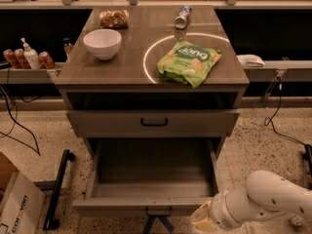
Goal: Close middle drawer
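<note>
The middle drawer (153, 169) is pulled far out of the grey-brown cabinet, and its deep box interior is empty. Its flat front (112, 206) faces me at the bottom of the view, with a small black bar handle (158, 211). My gripper (201, 220) is at the cream-coloured end of the white arm (273, 199), low at the right. It is just in front of the drawer front's right corner, right of the handle. Whether it touches the front is unclear.
The upper drawer (154, 122) with a like handle stands slightly out. On the cabinet top are a white bowl (102, 43), a green chip bag (189, 61), a can (183, 16) and a snack bag (114, 18). A cardboard box (17, 204) and a black bar (58, 189) lie at the left.
</note>
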Robot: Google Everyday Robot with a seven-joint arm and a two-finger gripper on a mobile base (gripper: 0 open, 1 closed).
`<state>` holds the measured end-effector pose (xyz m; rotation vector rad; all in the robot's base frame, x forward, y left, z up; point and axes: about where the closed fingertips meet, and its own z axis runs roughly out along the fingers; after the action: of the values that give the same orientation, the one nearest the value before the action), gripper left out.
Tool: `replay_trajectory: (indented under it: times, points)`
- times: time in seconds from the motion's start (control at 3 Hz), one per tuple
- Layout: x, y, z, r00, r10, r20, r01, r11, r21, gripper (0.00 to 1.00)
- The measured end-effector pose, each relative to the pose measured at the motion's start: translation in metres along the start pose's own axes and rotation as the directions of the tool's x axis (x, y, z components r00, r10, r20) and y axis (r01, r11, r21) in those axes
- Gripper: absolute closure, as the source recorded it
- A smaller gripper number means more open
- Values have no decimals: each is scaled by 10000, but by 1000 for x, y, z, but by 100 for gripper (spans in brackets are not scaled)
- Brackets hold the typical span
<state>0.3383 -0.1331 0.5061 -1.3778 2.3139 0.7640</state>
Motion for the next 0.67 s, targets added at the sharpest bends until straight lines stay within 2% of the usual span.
replay_trajectory:
  times: [0.33, 0.67]
  points:
    - [0, 0, 0, 10000, 0, 0, 0, 10000, 0, 100]
    - [3, -6, 17, 9998, 65, -204, -62, 9998, 176, 100]
